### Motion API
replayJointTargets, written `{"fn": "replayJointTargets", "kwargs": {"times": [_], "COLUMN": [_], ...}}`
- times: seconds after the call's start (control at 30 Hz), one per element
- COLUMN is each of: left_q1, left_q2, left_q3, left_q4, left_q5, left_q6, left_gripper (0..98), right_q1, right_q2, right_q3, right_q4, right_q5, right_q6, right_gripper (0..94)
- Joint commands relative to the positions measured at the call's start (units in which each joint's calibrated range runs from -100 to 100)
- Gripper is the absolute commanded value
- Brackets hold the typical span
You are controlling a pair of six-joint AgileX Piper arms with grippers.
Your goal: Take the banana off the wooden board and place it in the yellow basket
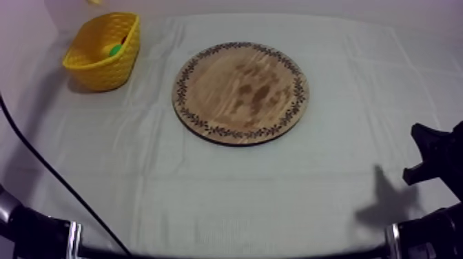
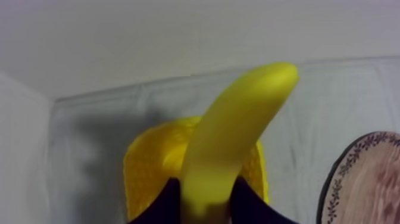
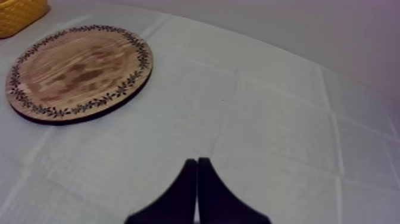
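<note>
Left fingers (image 2: 165,204) clamp the banana (image 2: 232,137), the yellow basket (image 2: 149,173) just beyond them; right fingers (image 3: 196,190) lie together, wooden board (image 3: 77,71) ahead.

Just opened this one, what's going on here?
The left gripper is shut on the banana and holds it up close to the yellow basket, which sits directly behind it in the left wrist view. The wooden board is bare. Something green lies in the basket. The right gripper, shut on nothing, rests over the cloth.
</note>
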Motion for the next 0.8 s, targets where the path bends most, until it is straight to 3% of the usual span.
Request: {"fn": "replayJointTargets", "kwargs": {"times": [0.0, 0.77], "left_q1": [-0.2, -2.4], "left_q2": [2.0, 11.9], "left_q3": [0.1, 3.4], "left_q4": [-0.10, -3.92], "left_q5": [-0.8, -6.0], "left_q6": [0.1, 1.1], "left_gripper": [15.8, 13.1], "right_q1": [0.0, 0.0], "right_q2": [0.0, 0.0], "right_q3": [0.0, 0.0], "right_q4": [0.0, 0.0], "right_q5": [0.0, 0.0], "right_q6": [0.0, 0.0], "right_gripper": [0.3, 0.3]}}
